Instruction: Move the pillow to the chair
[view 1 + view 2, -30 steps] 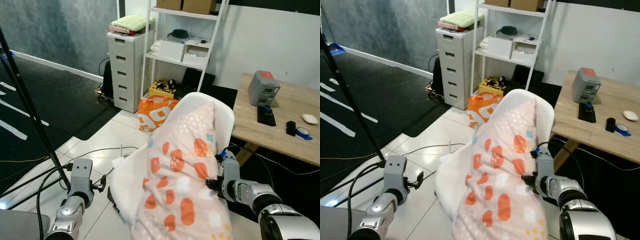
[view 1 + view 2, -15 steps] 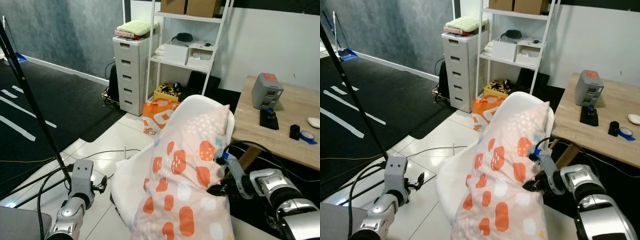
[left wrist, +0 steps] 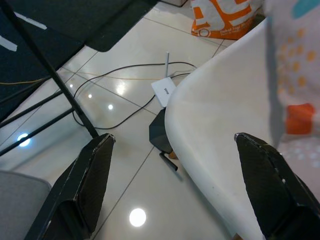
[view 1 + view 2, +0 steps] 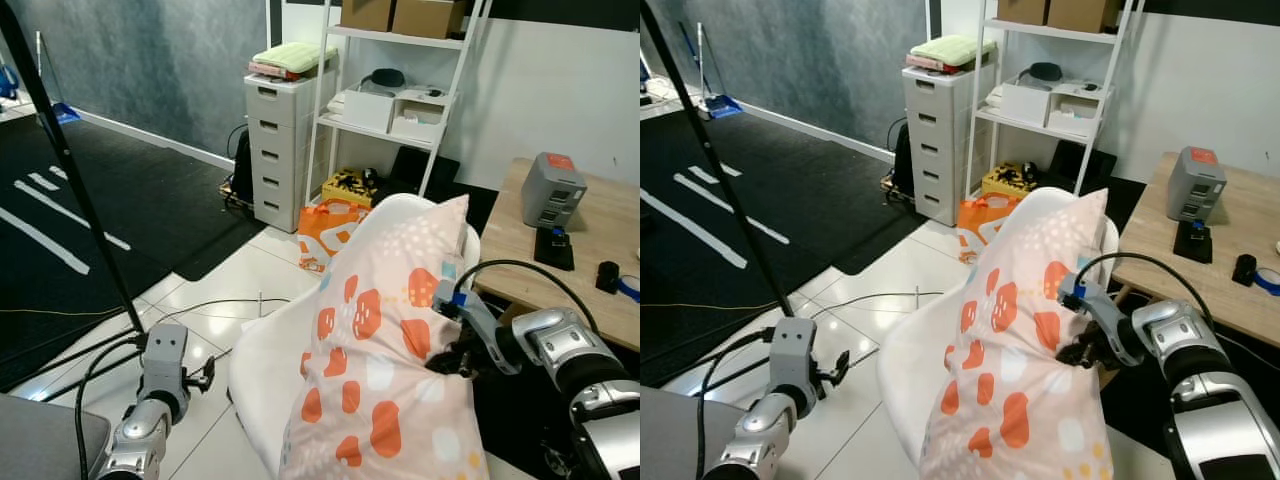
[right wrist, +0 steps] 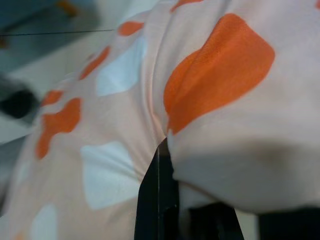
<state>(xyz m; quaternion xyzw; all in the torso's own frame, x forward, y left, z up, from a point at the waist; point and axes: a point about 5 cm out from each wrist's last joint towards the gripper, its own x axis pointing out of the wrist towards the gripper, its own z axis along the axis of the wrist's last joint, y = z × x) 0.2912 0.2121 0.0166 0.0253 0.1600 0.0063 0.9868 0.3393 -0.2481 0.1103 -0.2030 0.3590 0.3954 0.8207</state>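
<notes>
White glossy floor tiles [image 4: 215, 290] lie between the grippers, cables [image 4: 200, 305] trailing across them. Ahead and left, a black mat [image 4: 110, 210] meets a grey wall [image 4: 150, 60]. Ahead stand a drawer unit [image 4: 285, 140] and white shelves [image 4: 400, 70]. A wooden table [image 4: 590, 260] sits beyond the right gripper.

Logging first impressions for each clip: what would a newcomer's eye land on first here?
The big pink pillow with orange and white spots, lying up against the white chair in the middle. The right pincer is pinched into the pillow's right side, and the left pincer hangs open over the floor beside the chair. To the right stands a wooden table.
</notes>
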